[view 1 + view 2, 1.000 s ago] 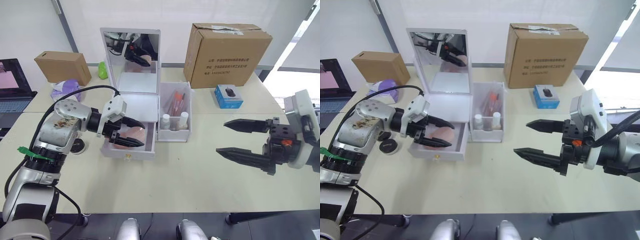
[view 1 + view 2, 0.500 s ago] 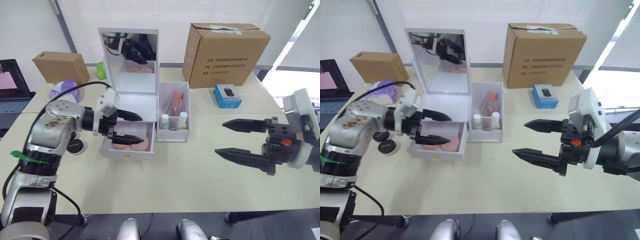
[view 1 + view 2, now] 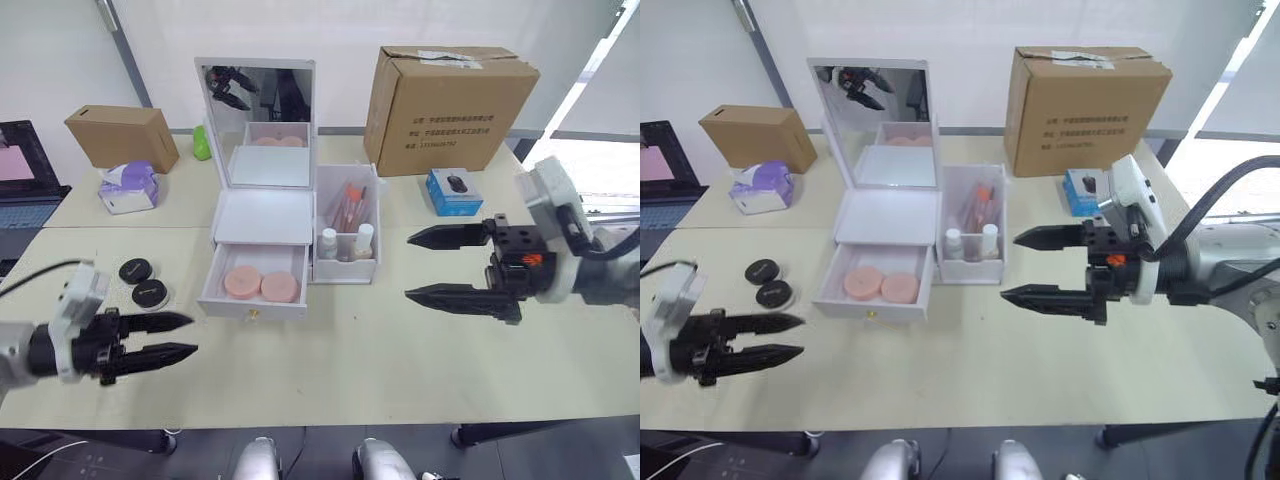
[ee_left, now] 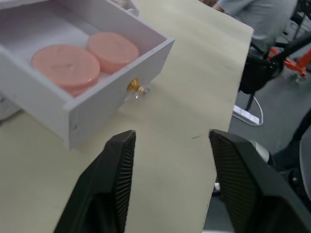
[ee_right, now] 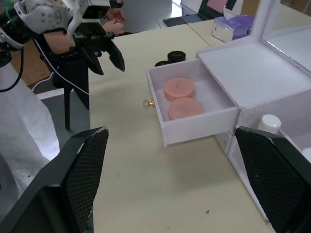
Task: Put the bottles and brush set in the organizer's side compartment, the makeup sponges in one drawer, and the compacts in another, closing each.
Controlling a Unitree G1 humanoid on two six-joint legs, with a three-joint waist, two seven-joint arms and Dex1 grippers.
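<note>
The white organizer (image 3: 270, 240) stands mid-counter (image 3: 350, 370) with its mirror lid (image 3: 256, 105) raised. Its upper drawer (image 3: 255, 293) is pulled out and holds two round pink sponges (image 3: 261, 285) lying side by side. The side compartment (image 3: 347, 232), joined to the organizer's right side, holds two white-capped bottles (image 3: 347, 240) at the front and a brush set (image 3: 350, 205) behind them. Two black round compacts (image 3: 142, 283) lie on the counter to the left of the organizer, close together and apart from the drawer.

A second ago the left pincer was reaching into the open drawer over the sponges; now the left pincer (image 3: 160, 338) has drawn back to the near left edge of the counter, in front of the compacts and well clear of the drawer, its fingers parted and empty. The right pincer (image 3: 432, 266) has moved in closer to the organizer, hovering right of the side compartment, fingers spread wide and holding nothing. In the left wrist view the drawer's gold knob (image 4: 134, 86) faces the left pincer.
</note>
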